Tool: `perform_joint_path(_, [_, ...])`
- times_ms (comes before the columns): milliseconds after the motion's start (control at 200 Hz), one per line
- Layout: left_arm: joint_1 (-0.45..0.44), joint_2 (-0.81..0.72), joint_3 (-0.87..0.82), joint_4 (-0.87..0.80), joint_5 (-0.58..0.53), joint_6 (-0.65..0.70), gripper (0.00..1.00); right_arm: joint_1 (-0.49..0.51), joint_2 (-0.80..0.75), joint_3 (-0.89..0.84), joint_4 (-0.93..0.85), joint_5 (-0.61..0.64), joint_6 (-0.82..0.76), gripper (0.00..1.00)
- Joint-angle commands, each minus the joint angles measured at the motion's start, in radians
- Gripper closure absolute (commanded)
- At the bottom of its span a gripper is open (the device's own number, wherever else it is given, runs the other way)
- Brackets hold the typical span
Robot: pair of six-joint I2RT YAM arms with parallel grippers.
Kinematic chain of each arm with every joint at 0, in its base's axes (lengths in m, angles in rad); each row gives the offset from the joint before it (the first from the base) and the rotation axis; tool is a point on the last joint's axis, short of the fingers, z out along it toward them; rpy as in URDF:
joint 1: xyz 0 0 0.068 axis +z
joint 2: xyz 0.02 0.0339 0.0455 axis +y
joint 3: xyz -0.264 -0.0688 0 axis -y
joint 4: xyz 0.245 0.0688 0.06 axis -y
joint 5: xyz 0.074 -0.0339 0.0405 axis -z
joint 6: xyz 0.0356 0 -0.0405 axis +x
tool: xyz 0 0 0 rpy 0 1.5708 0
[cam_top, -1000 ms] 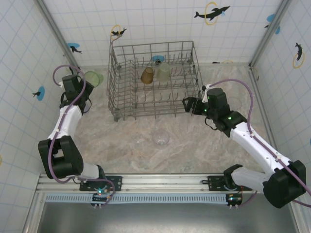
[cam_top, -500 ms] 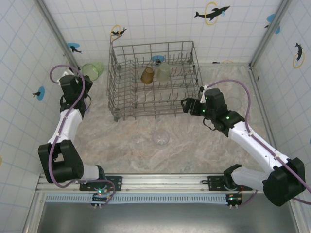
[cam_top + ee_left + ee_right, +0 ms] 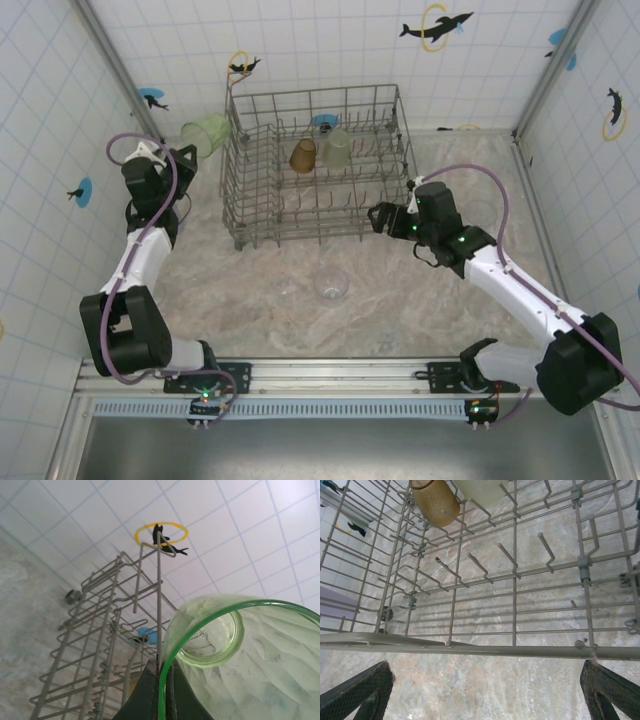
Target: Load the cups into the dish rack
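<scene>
Now your left gripper (image 3: 160, 676) pinches the pale green cup (image 3: 260, 680) by its rim, lifted just outside the left wall of the dish rack (image 3: 315, 96), likely to clear it; your right gripper (image 3: 380, 216) gapes empty beside its right wall.

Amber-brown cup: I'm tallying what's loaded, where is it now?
In the top view, the amber-brown cup sits inside the dish rack, in its far half, just left of a pale cup.

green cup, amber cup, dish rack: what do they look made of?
Green cup: likely thin translucent plastic, glossy; light shows through its faceted wall. Amber cup: probably plastic too, translucent, pebbled surface. Dish rack: grey metal wire, matte, perhaps coated; thin bent rods in a grid.
</scene>
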Motion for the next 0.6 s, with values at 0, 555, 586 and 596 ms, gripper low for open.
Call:
perform_joint_path(0, [-0.009,0.019,0.036,0.088,0.09,-0.042,1.0,0.007,0.015,0.02,0.07,-0.042,0.028,0.01])
perform_joint_path(555, [-0.233,0.121,0.138,0.126,0.114,-0.025,1.0,-0.022,0.136,0.122,0.189,-0.236,0.107,0.01])
perform_joint_path(586, [-0.246,0.125,0.137,0.137,0.115,-0.025,1.0,-0.025,0.139,0.123,0.205,-0.245,0.116,0.01])
perform_joint_path(596, [-0.251,0.129,0.139,0.139,0.117,-0.025,1.0,-0.028,0.14,0.124,0.21,-0.247,0.119,0.01])
